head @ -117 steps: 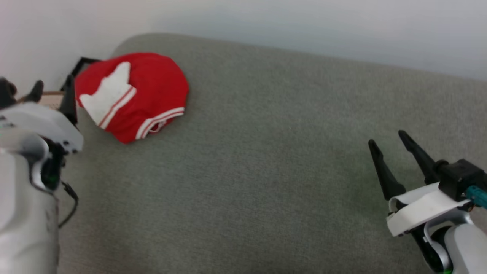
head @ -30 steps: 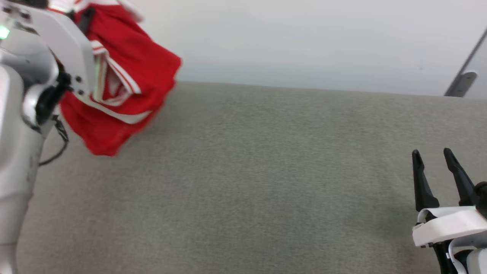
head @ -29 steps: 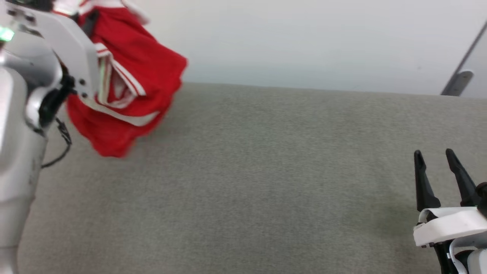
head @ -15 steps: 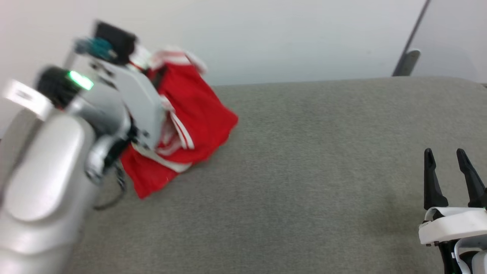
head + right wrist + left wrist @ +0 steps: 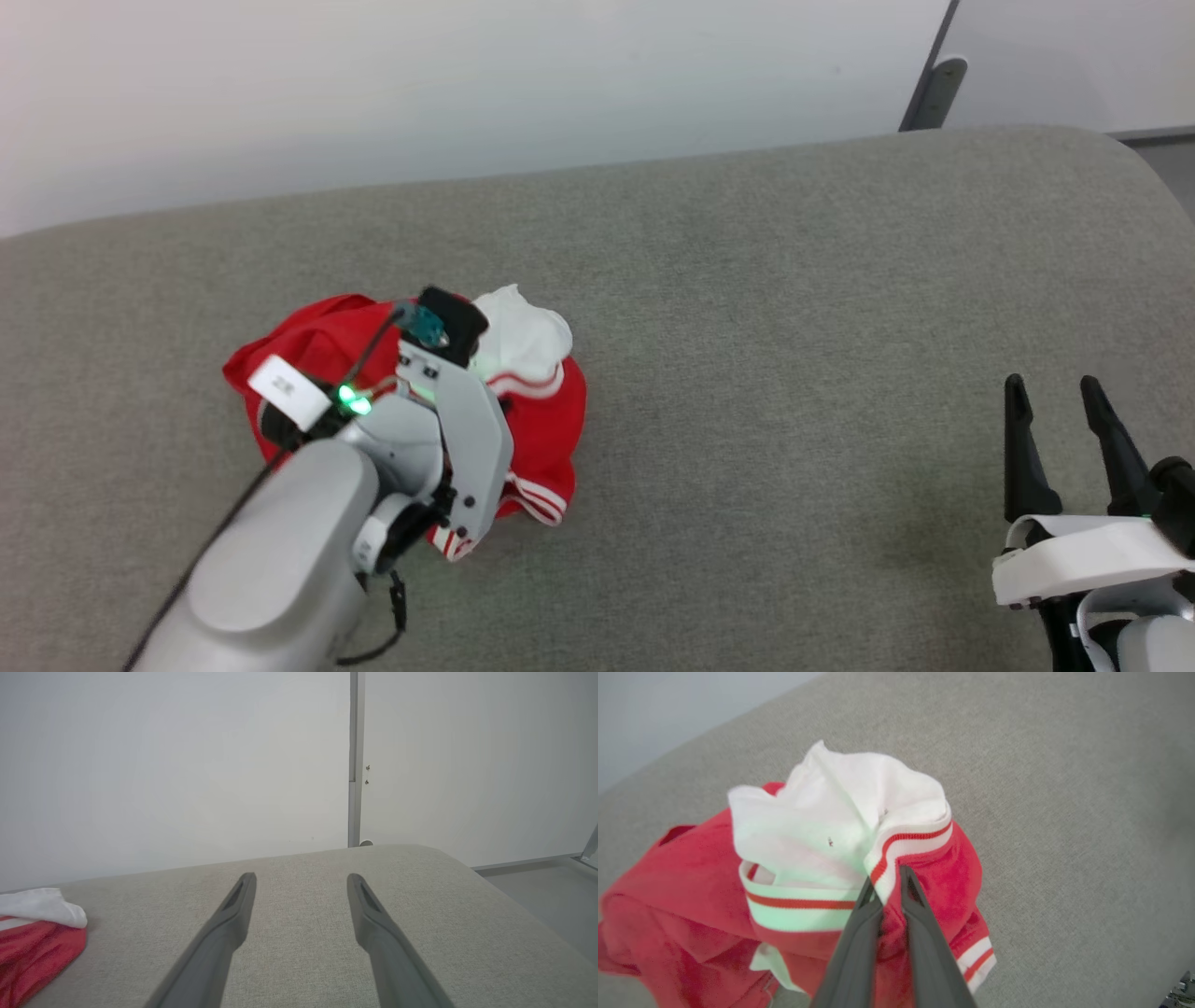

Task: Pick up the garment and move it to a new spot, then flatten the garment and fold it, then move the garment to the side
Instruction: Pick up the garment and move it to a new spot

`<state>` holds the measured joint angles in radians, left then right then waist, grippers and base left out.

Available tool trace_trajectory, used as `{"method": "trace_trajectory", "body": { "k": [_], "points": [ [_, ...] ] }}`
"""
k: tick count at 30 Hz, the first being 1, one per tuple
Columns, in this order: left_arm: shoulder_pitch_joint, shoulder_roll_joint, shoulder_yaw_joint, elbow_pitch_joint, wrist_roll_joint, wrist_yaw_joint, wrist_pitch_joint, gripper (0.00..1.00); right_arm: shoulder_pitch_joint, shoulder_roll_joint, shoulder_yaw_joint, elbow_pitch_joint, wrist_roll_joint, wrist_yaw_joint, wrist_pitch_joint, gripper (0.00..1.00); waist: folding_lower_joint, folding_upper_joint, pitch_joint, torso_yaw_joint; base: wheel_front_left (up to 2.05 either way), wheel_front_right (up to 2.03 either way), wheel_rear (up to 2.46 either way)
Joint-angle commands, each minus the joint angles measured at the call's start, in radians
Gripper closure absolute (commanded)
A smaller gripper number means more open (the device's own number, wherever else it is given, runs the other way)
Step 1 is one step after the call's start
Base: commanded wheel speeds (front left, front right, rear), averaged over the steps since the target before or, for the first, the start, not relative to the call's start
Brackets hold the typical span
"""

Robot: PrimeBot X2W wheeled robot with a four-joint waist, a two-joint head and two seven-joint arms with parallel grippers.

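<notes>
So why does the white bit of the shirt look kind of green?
Left wrist view: the garment has a green tint on its white sleeve, probably from the green light glowing on the left arm in the head view; right wrist view: that sleeve looks plain white.

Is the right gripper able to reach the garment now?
Probably yes: only bare grey cushion lies between the open right gripper and the garment; the left gripper is shut on its striped trim.

Left gripper (image 5: 885, 875) apparently on garment (image 5: 691, 891) trim
</notes>
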<state>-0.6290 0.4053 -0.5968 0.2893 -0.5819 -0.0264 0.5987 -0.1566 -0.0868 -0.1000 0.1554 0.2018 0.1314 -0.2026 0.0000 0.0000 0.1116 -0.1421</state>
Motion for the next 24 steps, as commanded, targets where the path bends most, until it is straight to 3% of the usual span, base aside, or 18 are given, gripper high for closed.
{"method": "trace_trajectory", "body": {
  "k": [1,14,15,16,17,24],
  "points": [
    [0.014,-0.014,-0.006,0.027,-0.009,-0.004,-0.008,1.00,-0.012,0.004,0.005,0.008,0.003,-0.001,-0.008,0.00,0.0000,0.0000,0.011,-0.012,0.00,0.00,0.00],
    [-0.018,-0.127,-0.056,0.305,-0.027,-0.049,-0.076,1.00,-0.041,0.001,0.045,0.056,0.016,-0.001,-0.024,0.00,0.0000,0.0000,0.018,-0.013,0.00,0.00,0.00],
    [-0.024,-0.131,-0.058,0.316,-0.026,-0.053,-0.083,0.77,-0.042,-0.001,0.046,0.058,0.017,-0.001,-0.025,0.00,0.0000,0.0000,0.014,-0.011,0.00,0.00,0.00],
    [-0.029,-0.136,-0.056,0.326,-0.031,-0.056,-0.093,0.31,-0.040,-0.004,0.048,0.060,0.017,-0.001,-0.026,0.00,0.0000,0.0000,0.008,-0.008,0.00,0.00,0.00],
    [-0.033,-0.138,-0.054,0.335,-0.035,-0.061,-0.100,0.00,-0.038,-0.007,0.049,0.063,0.019,-0.001,-0.026,0.00,0.0000,0.0000,0.002,-0.005,0.00,0.00,0.00],
    [-0.041,-0.126,-0.046,0.337,-0.060,-0.079,-0.136,0.00,-0.009,-0.021,0.056,0.073,0.021,-0.001,-0.019,0.00,0.0000,0.0000,-0.057,0.025,0.00,0.00,0.00]
  ]
}}
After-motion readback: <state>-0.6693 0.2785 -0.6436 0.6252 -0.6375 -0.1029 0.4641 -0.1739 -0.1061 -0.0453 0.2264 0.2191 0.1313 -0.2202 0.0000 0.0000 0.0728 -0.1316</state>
